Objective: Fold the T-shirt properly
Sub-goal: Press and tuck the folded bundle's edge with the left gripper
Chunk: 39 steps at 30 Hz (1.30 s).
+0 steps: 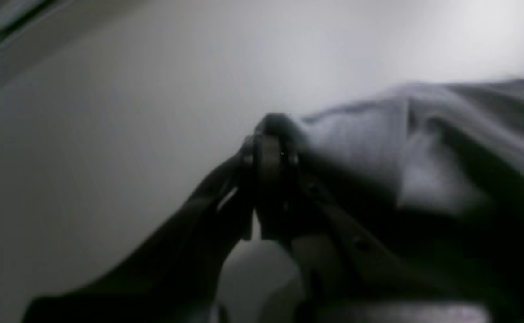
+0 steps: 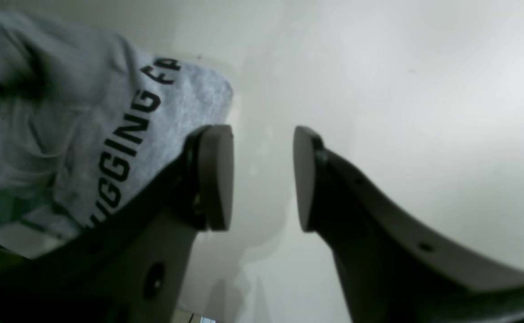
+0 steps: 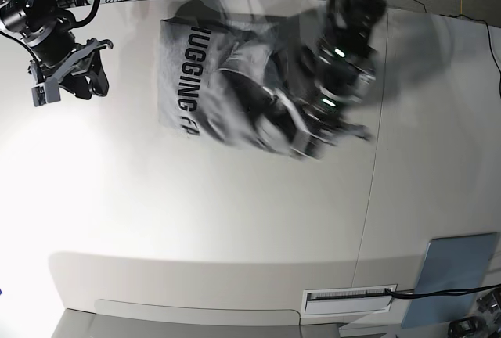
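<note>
The heather-grey T-shirt (image 3: 203, 80) lies bunched at the table's far middle, with its black block lettering (image 3: 185, 72) facing up. My left gripper (image 3: 301, 138) is blurred with motion and is shut on a fold of the shirt's plain side. In the left wrist view the gripper (image 1: 271, 148) pinches grey cloth (image 1: 423, 152) above the table. My right gripper (image 3: 66, 80) hangs open and empty at the far left, apart from the shirt. In the right wrist view the gripper (image 2: 262, 177) has its pads (image 2: 215, 177) spread, and the lettered shirt (image 2: 87, 125) is to the left.
A bluish-grey flat panel (image 3: 454, 267) lies at the near right corner. A white label slot (image 3: 348, 299) sits at the front edge. A seam (image 3: 372, 174) runs down the white table (image 3: 196, 221). Cables and equipment stand behind the far edge.
</note>
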### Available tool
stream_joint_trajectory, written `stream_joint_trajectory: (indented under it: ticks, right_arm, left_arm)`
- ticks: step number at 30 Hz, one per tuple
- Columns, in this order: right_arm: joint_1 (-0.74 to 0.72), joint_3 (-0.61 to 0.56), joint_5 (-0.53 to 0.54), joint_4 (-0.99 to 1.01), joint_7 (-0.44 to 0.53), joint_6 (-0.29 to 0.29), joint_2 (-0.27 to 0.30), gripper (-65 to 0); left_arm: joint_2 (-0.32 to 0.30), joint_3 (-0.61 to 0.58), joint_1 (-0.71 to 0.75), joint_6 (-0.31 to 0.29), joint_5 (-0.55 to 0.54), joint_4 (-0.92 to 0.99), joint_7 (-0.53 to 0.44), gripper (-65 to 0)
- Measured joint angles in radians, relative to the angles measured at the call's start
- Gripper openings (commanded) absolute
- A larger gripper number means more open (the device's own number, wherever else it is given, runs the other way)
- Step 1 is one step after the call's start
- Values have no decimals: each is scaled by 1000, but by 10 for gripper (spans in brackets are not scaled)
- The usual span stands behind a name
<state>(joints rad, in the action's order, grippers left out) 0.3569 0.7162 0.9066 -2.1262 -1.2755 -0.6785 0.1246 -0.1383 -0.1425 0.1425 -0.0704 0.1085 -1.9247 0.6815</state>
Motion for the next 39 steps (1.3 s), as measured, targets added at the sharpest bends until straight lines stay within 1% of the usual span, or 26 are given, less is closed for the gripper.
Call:
stream_joint_trajectory:
  ticks: [1, 2, 3, 4, 6, 7, 8, 10, 11, 12, 14, 15, 16, 17, 18, 20, 21, 22, 24, 27, 30, 32, 34, 35, 39]
  right_arm:
    - [0, 0, 1, 0, 0, 0, 0, -427]
    - [0, 0, 2, 0, 0, 0, 0, -427]
    - [0, 0, 4, 0, 0, 0, 0, -427]
    - [0, 0, 3, 0, 0, 0, 0, -427]
    - [0, 0, 3, 0, 0, 0, 0, -427]
    - [0, 0, 4, 0, 0, 0, 0, -427]
    - [0, 0, 3, 0, 0, 0, 0, -427]
    - [0, 0, 4, 0, 0, 0, 0, -427]
    - [0, 0, 4, 0, 0, 0, 0, -427]
    - [0, 0, 3, 0, 0, 0, 0, -427]
    - [0, 0, 4, 0, 0, 0, 0, -427]
    - [0, 0, 3, 0, 3, 0, 0, -427]
    - [1, 0, 4, 0, 21, 0, 0, -427]
    - [1, -6, 0, 0, 40, 0, 0, -428]
    - [0, -17, 0, 0, 59, 1, 0, -437]
    - [0, -67, -23, 0, 92, 0, 0, -521]
    - [-2, -102, -56, 0, 106, 0, 0, -566]
    - [-7, -140, -104, 1, 122, 1, 0, -602]
    - [-23, -229, -182, 2, 171, 1, 2, -648]
    - [-79, -381, -330, 3, 238, 5, 3, -650]
    - [-146, -524, -469, 37, 305, 65, 3, -650]
    - [-198, -601, -541, 108, 317, 79, -1, -650]
    - [-253, -660, -568, 200, 319, 85, -11, -650]
    - [-281, -684, -579, 248, 322, 80, -14, -650]
    - [-406, -757, -612, 437, 346, 79, -32, -650]
  left_arm:
    - [-4, 34, 1, -1, 2, 0, 28, -638]
    - [-5, 64, 6, -15, 5, 0, 48, -589]
    - [-13, 87, 13, -24, -5, 0, 62, -529]
    - [-22, 103, 18, -41, -39, 0, 71, -465]
    - [-28, 126, 29, -60, -86, 0, 66, -352]
    - [-35, 135, 34, -79, -104, 0, 65, -320]
    - [-43, 147, 41, -96, -120, 0, 68, -311]
    - [-45, 177, 53, -121, -150, 0, 103, -311]
    - [-45, 196, 60, -143, -194, 0, 112, -311]
    - [-45, 209, 66, -177, -247, -1, 127, -312]
    - [-44, 239, 89, -267, -367, -14, 154, -317]
    - [-42, 257, 105, -317, -430, -28, 169, -334]
    - [-42, 272, 124, -367, -490, -42, 185, -368]
    - [-43, 285, 144, -428, -547, -55, 202, -419]
    - [-43, 290, 166, -487, -601, -64, 214, -488]
    - [-42, 287, 211, -575, -678, -72, 235, -640]
    - [-42, 283, 235, -613, -702, -72, 237, -650]
    - [-40, 279, 259, -631, -702, -72, 239, -650]
    - [-37, 267, 297, -620, -695, -71, 241, -650]
    - [-37, 243, 344, -619, -678, -71, 239, -650]
    - [-37, 199, 379, -620, -622, -71, 238, -650]
    - [-37, 169, 383, -620, -576, -56, 234, -650]
    - [-37, 151, 380, -612, -532, -26, 196, -650]
    - [-37, 150, 380, -592, -509, -10, 167, -650]
    - [-38, 150, 378, -593, -459, 53, 101, -650]
